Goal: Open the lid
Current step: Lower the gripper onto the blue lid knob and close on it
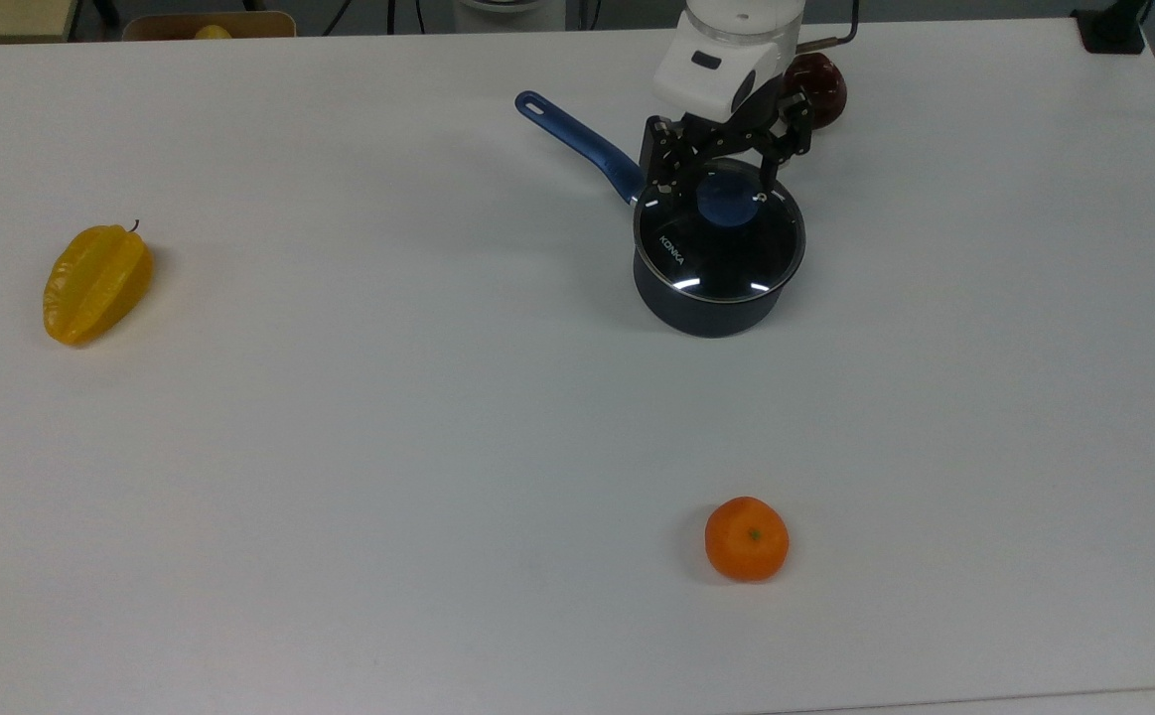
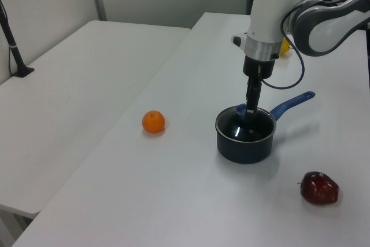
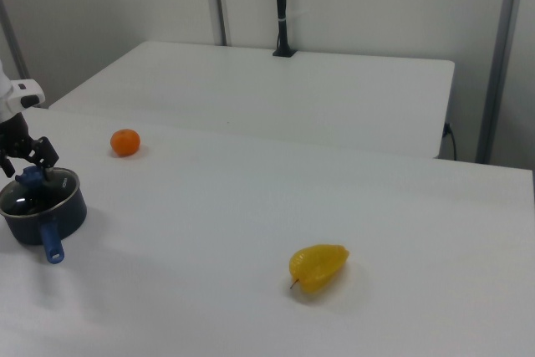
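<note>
A: Where's the lid (image 1: 719,238)?

B: Seated flat on the dark saucepan (image 1: 704,306), toward the far side of the white tabletop (image 1: 388,427) in the top view, right of centre. Clear glass, thin metal rim, "KONKA" printed near the top view's left edge, blue knob (image 1: 726,202) in the middle.

A: And the gripper (image 1: 717,182)?

B: Lowered over the lid, jaws spread wide, one finger (image 1: 658,177) on each side of the knob, apart from it. In the left view, pointing straight down at the knob (image 2: 241,110), tips level with it or just above.

A: Saucepan handle?

B: Blue handle (image 1: 581,145), running toward the far left in the top view; in the right view, pointing toward the camera (image 3: 50,240).

A: Anything else around?

B: Dark red fruit (image 1: 819,87) just beyond the arm at the far edge in the top view. Orange (image 1: 747,537) well apart on the near side. Yellow starfruit (image 1: 95,282) far off at the top view's left.
</note>
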Action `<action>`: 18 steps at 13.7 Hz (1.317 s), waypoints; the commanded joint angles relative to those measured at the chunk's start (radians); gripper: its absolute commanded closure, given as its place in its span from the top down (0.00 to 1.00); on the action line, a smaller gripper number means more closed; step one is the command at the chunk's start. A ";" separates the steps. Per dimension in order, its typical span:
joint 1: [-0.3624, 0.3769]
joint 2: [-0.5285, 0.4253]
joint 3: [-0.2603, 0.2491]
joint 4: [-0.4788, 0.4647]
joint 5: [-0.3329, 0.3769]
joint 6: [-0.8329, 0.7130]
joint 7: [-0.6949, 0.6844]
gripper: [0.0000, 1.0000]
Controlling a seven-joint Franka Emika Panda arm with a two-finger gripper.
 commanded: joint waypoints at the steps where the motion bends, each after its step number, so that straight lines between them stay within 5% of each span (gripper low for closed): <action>1: 0.013 0.001 -0.005 -0.016 -0.037 0.037 0.046 0.89; 11: 0.016 -0.021 -0.005 -0.007 -0.037 0.022 0.072 0.39; 18: 0.021 -0.068 -0.004 0.047 -0.035 -0.086 0.092 0.37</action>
